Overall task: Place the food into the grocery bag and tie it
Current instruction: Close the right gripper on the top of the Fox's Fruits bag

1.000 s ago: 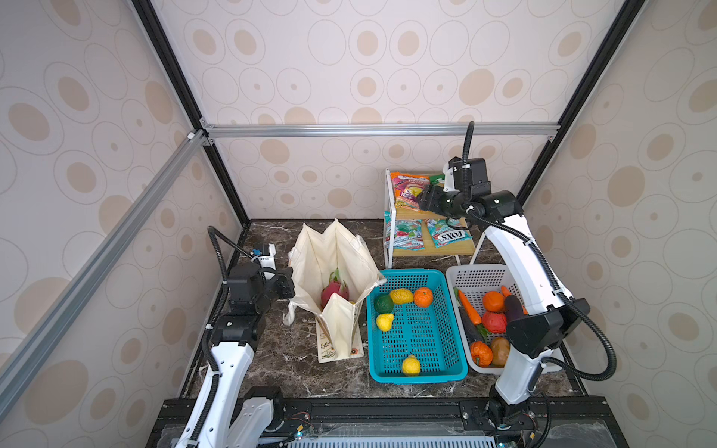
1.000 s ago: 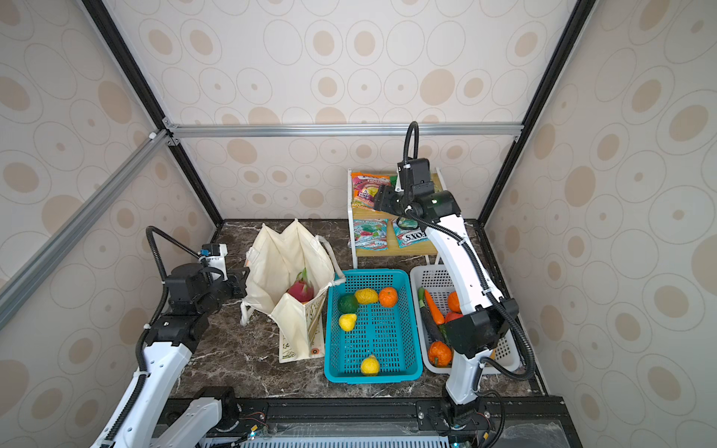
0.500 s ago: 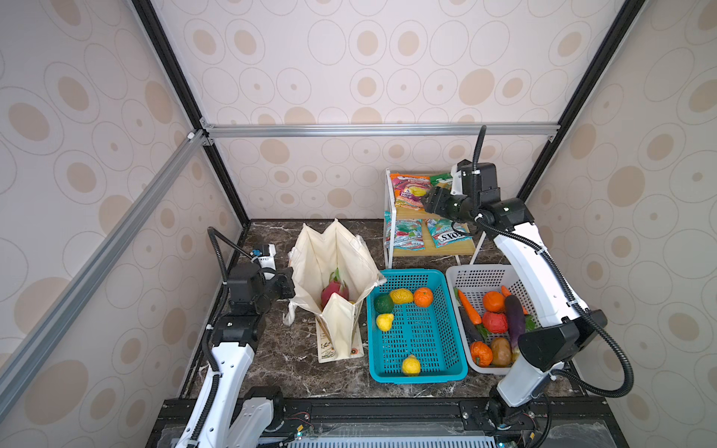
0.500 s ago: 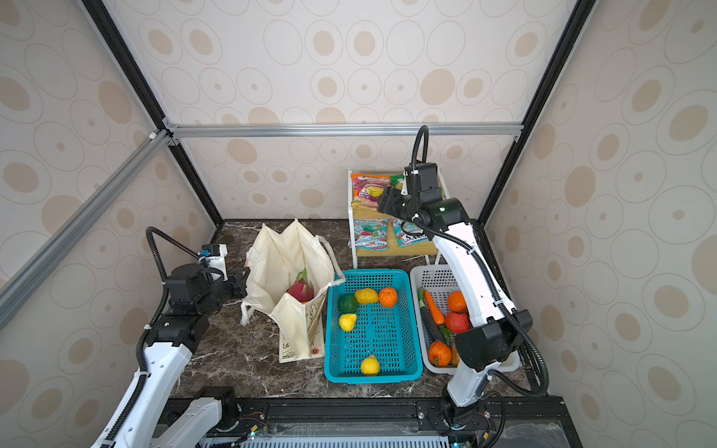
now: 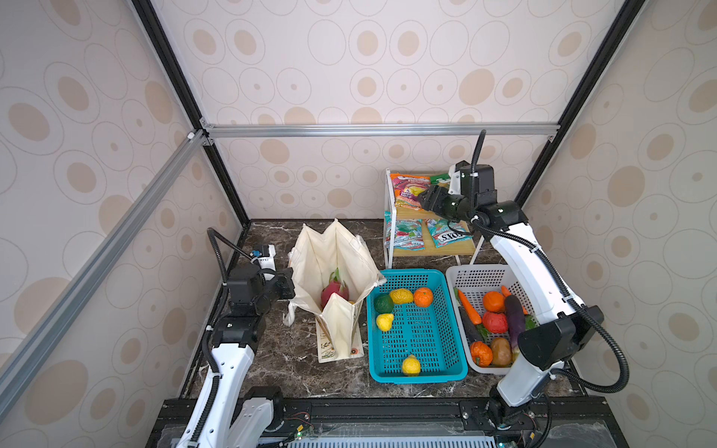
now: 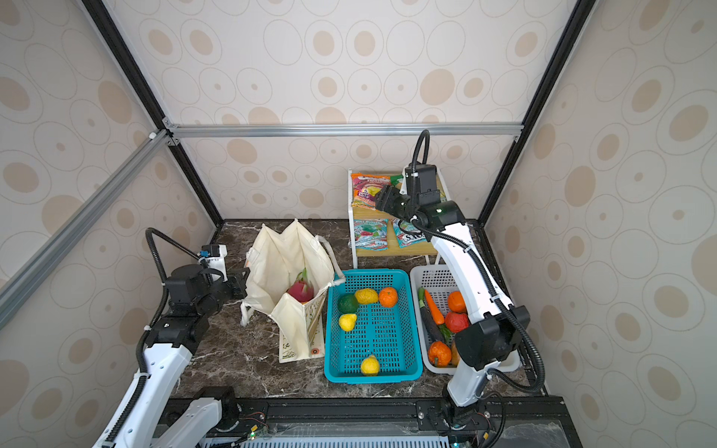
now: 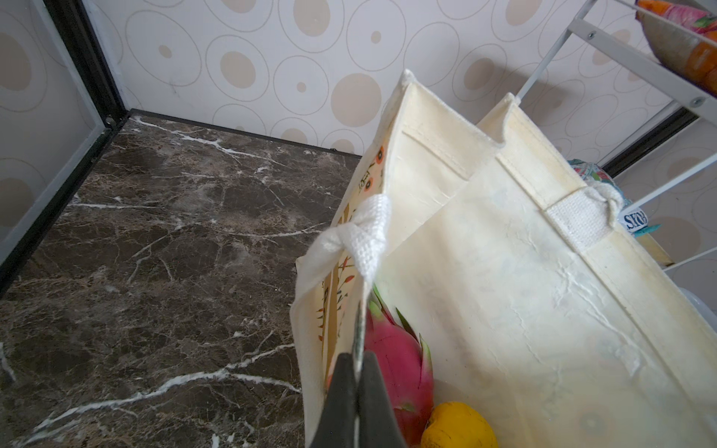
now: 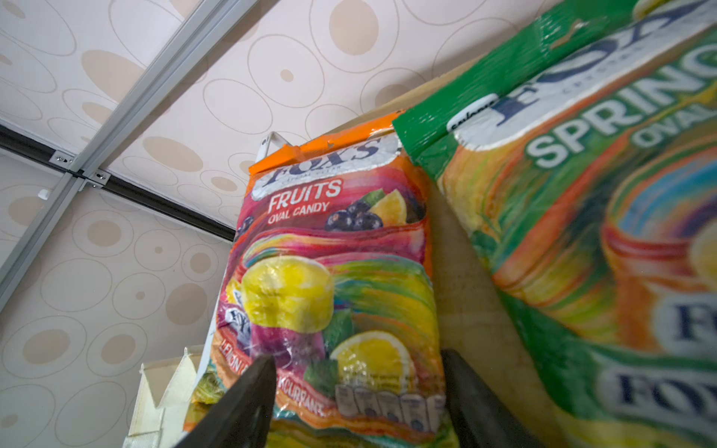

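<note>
Two arms out: left gripper [image 5: 289,285] low at mid-table, right gripper [image 5: 425,199] raised at the back.
Near left: grocery bag [image 5: 333,252] stands open on the marble top [image 5: 279,349]; the rim on its left side sits in the left gripper.
Left jaws: together, clamped on that rim edge, near a white handle strap [image 7: 368,232].
In the bag: dragon fruit [image 7: 395,360] just beside the pinched wall, one yellow fruit [image 7: 458,426] touching it.
Near right: teal basket [image 5: 419,378] holds three more yellow fruits. Grey basket [image 5: 465,271] holds an eggplant [image 5: 514,318]; the right arm's elbow covers part of it.
Far shelf: orange packet [image 8: 333,252] and green packet [image 8: 582,194] lie side by side on the top tier of the rack [image 5: 386,217], with teal packets [image 5: 403,234] on the tier below.
Right jaws: wide apart, straddling the orange packet's lower end; contact cannot be told.
</note>
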### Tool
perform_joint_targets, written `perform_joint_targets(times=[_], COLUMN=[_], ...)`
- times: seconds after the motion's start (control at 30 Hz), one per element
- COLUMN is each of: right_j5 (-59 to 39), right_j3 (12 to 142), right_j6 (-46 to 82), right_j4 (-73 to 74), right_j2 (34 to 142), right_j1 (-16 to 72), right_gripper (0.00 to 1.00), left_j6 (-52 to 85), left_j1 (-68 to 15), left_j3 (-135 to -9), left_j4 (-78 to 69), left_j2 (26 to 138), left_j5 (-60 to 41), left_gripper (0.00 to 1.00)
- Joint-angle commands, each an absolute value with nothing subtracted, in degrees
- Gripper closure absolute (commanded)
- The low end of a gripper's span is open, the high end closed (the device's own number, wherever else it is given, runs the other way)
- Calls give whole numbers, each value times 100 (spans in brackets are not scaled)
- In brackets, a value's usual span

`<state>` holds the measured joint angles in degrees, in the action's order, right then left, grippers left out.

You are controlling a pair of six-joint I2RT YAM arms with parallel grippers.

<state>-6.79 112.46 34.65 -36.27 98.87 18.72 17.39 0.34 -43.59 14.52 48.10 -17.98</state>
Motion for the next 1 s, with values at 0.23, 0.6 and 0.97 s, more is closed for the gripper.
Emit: perform_joint_targets(times=[0.23,0.6,0.97], right_j5=[-849,-958,-1272], right_j3=[11033,11196,11739], right_j6=[3655,3682,3386], right_j4=[-3585,-3635,-3835], right_j2=[9793,9654,9373], right_j1=[1812,1819,2038], right_gripper=[63,100,100], left_j6=[1780,1784,1878], left_j1=[62,55,61], left_j3=[-4309,-4386,-4349], left_j4=[1573,1562,1490], left_j2=[4761,4808,4812], left_j5=[-1945,-1977,-2032], left_gripper=[100,100,100])
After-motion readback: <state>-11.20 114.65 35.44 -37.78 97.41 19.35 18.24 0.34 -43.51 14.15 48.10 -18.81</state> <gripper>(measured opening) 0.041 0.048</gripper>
